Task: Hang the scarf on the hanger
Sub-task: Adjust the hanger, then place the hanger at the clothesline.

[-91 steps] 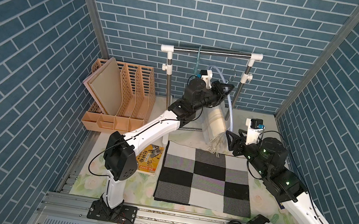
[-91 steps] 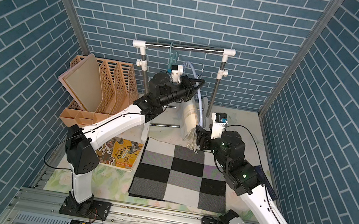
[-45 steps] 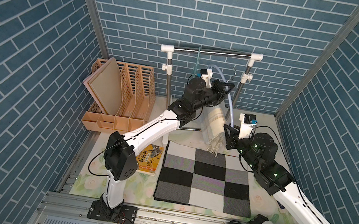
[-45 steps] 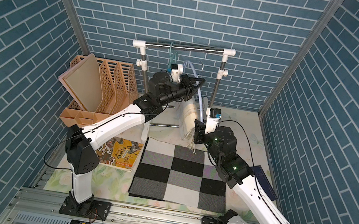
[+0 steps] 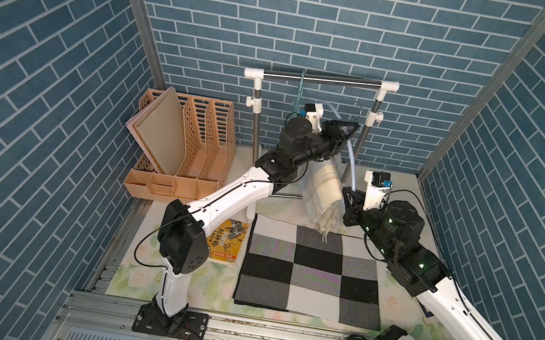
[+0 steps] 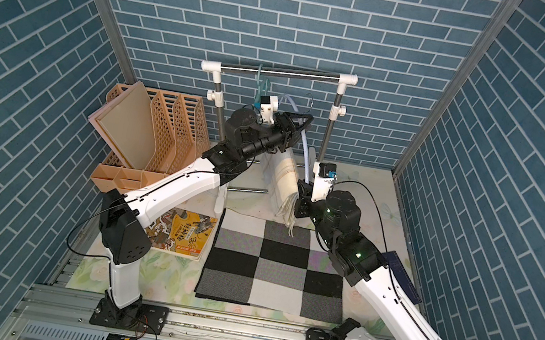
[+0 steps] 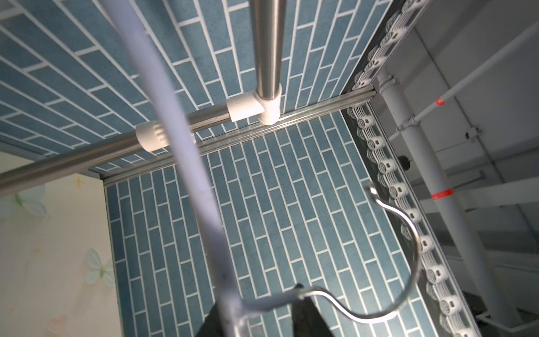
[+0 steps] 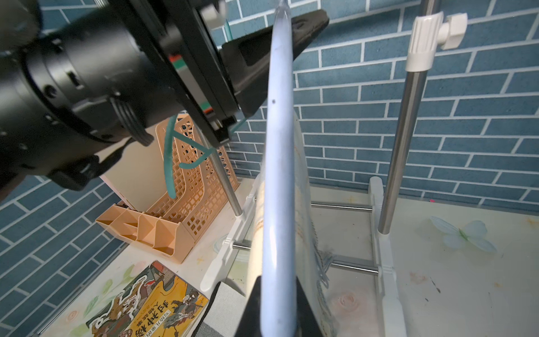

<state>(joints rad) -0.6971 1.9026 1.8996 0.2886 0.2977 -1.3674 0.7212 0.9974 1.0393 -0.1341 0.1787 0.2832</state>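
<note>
The scarf [image 5: 321, 192] drapes over the hanger [image 8: 278, 146], just below the left gripper [image 5: 345, 139], whose jaws stand apart. The right gripper [image 8: 277, 289] clamps the hanger's lower end. It looks like a handover, so the left must back off clear of the hook [image 7: 408, 239].

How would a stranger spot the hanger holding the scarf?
Start at the steel clothes rail by the back wall. Just in front hangs a cream fringed scarf, draped over a pale blue hanger. Unlike the teal hanger hooked on the rail, it is off the rail.
</note>
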